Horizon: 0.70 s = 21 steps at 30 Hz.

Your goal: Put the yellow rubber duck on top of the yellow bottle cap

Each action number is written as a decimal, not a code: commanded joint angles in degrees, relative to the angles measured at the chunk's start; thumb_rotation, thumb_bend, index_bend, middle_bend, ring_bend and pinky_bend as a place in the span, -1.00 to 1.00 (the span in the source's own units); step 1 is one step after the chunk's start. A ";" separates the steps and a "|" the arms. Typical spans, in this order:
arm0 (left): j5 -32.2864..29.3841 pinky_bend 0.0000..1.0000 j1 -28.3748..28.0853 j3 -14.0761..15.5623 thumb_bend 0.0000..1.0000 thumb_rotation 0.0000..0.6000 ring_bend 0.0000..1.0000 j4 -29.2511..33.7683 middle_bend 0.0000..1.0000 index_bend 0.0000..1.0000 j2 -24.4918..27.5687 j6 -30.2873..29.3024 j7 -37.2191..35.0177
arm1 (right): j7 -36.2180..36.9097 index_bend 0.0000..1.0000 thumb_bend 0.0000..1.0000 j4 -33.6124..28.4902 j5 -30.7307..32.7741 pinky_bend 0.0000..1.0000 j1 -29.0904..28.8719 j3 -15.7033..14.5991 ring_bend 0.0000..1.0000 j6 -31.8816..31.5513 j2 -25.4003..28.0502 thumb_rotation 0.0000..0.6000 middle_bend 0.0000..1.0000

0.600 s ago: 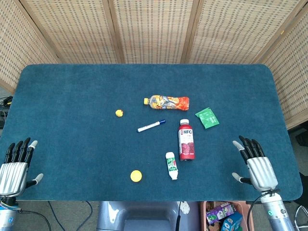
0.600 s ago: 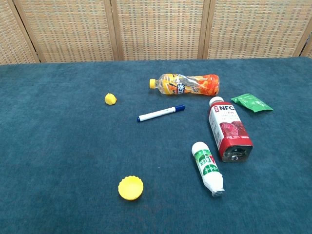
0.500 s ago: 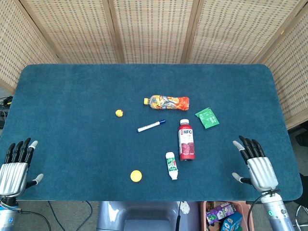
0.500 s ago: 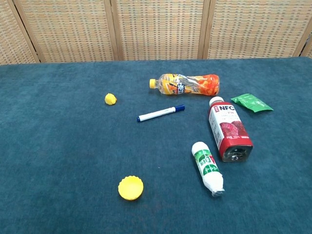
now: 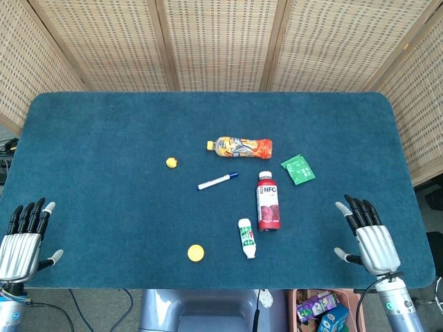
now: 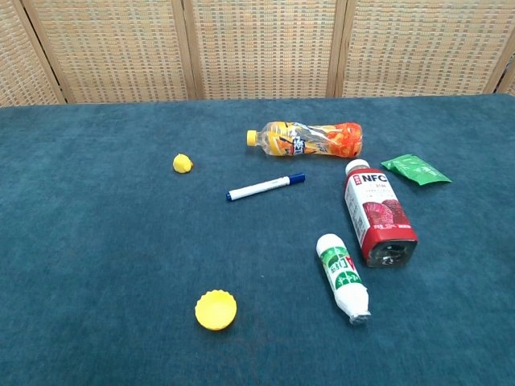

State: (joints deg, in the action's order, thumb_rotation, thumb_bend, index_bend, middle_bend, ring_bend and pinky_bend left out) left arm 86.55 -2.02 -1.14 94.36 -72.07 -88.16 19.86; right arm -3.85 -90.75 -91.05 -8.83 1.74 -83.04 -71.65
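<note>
The small yellow rubber duck sits on the blue table, left of centre. The yellow bottle cap lies near the front edge, open side up. My left hand rests at the front left corner, fingers spread and holding nothing. At the front right, my right hand lies the same way, empty. Both hands are far from the duck and the cap. Neither hand shows in the chest view.
An orange drink bottle lies on its side behind a blue-capped marker. A red NFC bottle, a small white and green bottle and a green packet lie to the right. Wicker screens stand behind the table.
</note>
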 commanded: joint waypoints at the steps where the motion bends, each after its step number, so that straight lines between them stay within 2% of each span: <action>1: -0.10 -1.00 -0.05 0.03 -0.82 1.00 -1.00 -0.01 -1.00 -1.00 -0.02 0.18 0.00 | 0.13 -1.00 -1.00 0.05 0.04 -1.00 0.07 0.06 -1.00 -0.17 0.06 1.00 -1.00; 6: 0.15 -1.00 -0.49 -0.06 -0.82 1.00 -1.00 0.25 -1.00 -0.98 -0.11 0.62 -0.08 | 1.10 -1.00 -1.00 -0.01 0.23 -1.00 0.33 0.32 -1.00 -0.79 0.47 1.00 -1.00; 10: -1.16 -1.00 -3.23 -2.00 -0.81 1.00 -1.00 1.87 -1.00 -0.82 0.49 3.82 1.41 | 1.75 -1.00 -1.00 0.47 1.17 -1.00 0.11 0.63 -1.00 -0.01 0.46 1.00 -1.00; 16: -5.99 -1.00 -8.87 -7.38 -0.77 1.00 -1.00 4.44 -1.00 -0.70 1.33 9.48 3.67 | 1.68 -1.00 -1.00 1.18 2.49 -1.00 -0.36 1.16 -1.00 1.15 0.01 1.00 -1.00; 21: -13.70 -1.00 -16.62 -13.12 -0.74 1.00 -1.00 4.12 -1.00 -0.59 0.40 17.92 7.43 | 1.75 -1.00 -1.00 2.00 4.01 -1.00 -0.55 1.65 -1.00 2.03 -0.28 1.00 -1.00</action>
State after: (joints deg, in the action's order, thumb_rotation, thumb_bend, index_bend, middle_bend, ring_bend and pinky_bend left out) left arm 76.73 -14.80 -11.14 98.74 -71.06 -74.16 25.18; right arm -2.14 -89.01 -87.39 -9.30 3.24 -81.29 -71.82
